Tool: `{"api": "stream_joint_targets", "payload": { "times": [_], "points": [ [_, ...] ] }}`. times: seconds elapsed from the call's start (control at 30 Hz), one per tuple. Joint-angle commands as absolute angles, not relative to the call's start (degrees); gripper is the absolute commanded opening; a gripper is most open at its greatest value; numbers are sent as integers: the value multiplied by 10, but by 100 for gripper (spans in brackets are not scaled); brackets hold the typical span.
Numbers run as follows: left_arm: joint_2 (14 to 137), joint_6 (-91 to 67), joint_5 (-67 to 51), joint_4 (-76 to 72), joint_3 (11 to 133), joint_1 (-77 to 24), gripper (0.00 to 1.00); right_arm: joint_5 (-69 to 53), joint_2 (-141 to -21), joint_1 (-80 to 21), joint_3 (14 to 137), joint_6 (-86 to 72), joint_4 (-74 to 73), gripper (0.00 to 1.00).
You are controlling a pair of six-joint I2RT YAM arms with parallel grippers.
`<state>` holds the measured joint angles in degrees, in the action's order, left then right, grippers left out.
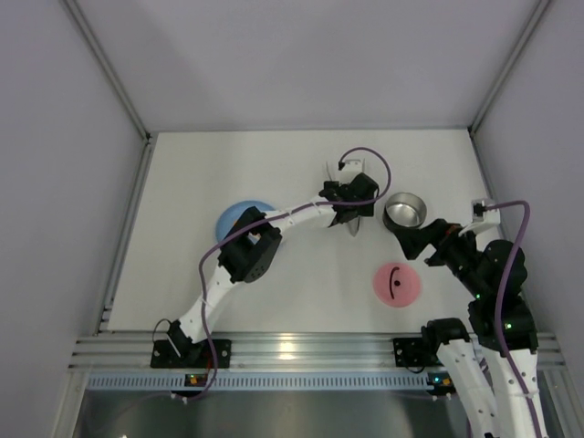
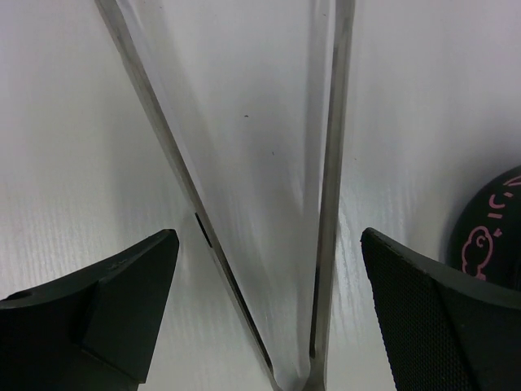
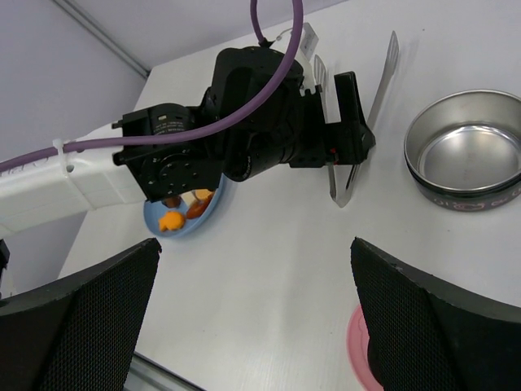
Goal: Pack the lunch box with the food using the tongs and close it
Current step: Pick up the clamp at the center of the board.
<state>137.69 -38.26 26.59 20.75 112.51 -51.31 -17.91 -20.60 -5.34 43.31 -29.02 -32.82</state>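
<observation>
White bench [image 1: 301, 173], grey walls [image 1: 55, 182]. Lunch box [image 1: 406, 212] right, empty; pink lid [image 1: 397, 285] nearer. Blue plate [image 1: 235, 217] left, holding food [image 3: 172, 221]. Left tool [image 2: 267, 240] spread astride tongs [image 2: 330, 204]; right tool [image 3: 254, 244] spread.

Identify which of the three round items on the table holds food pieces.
The light-blue plate, partly under the left arm; the steel lunch box is empty and the pink lid bare.

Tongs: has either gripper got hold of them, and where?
Nothing is held. The left gripper is open and straddles the tongs near their joined end, with a gap on each side. The right gripper is open and empty.
</observation>
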Motion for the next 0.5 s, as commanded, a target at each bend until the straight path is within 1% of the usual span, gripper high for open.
{"api": "stream_joint_targets", "payload": {
  "times": [0.0,0.47],
  "points": [
    [1386,-394,306,214,1153,-510,99,-175,-198,-45,453,-276,-340,99],
    [1415,-401,309,227,1163,-510,99,-178,-192,-44,447,-276,-340,100]
  ]
}}
